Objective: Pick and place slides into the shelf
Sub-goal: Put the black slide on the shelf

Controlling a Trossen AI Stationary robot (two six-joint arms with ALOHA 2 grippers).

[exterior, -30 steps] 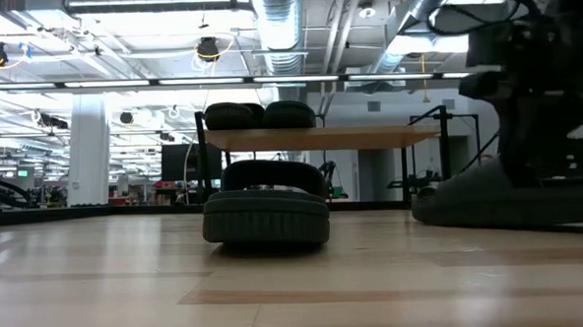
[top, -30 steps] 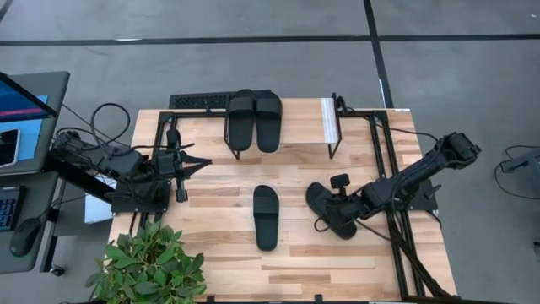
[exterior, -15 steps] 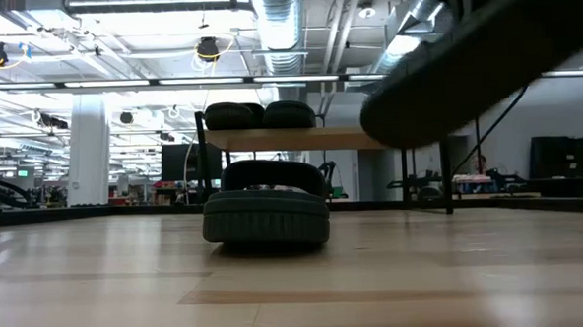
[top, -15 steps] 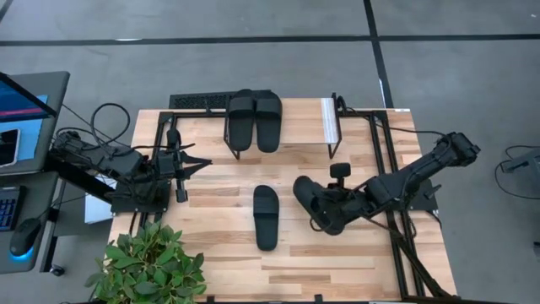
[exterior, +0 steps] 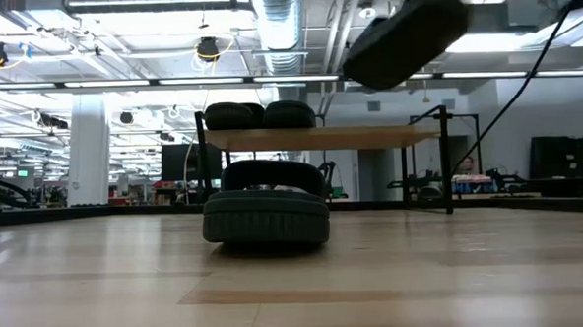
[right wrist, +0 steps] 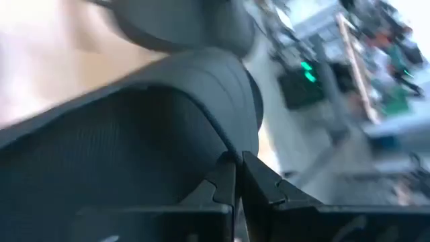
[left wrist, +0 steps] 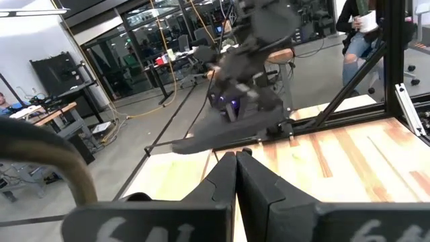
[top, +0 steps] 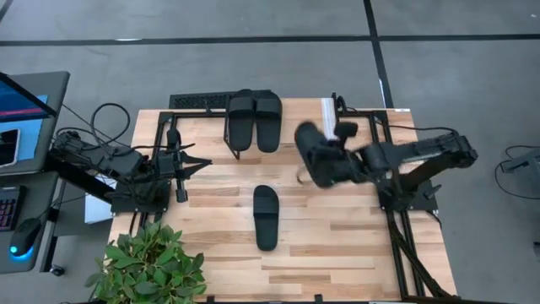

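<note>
Above the table [top: 354, 253] beside the shelf [top: 329, 118], right end effector [top: 342, 160] clenched on 1 tilted slide [top: 314, 152], long axis diagonal.

Even, bright overhead light; ceiling lamps [exterior: 208, 49] glare in the low view; soft shadows on the desk [top: 337, 245]; the raised sandal [top: 316, 154] is motion-blurred; right wrist view smeared.

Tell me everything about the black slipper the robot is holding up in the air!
The lifted slide is all black, with a long oval sole and a wide strap across the front, and it looks rubbery. The right claw is shut on it and carries it clear of the wooden table, tilted, near the right end of the shelf. From table level its sole hangs higher than the shelf top. Only the claw touches it.
</note>
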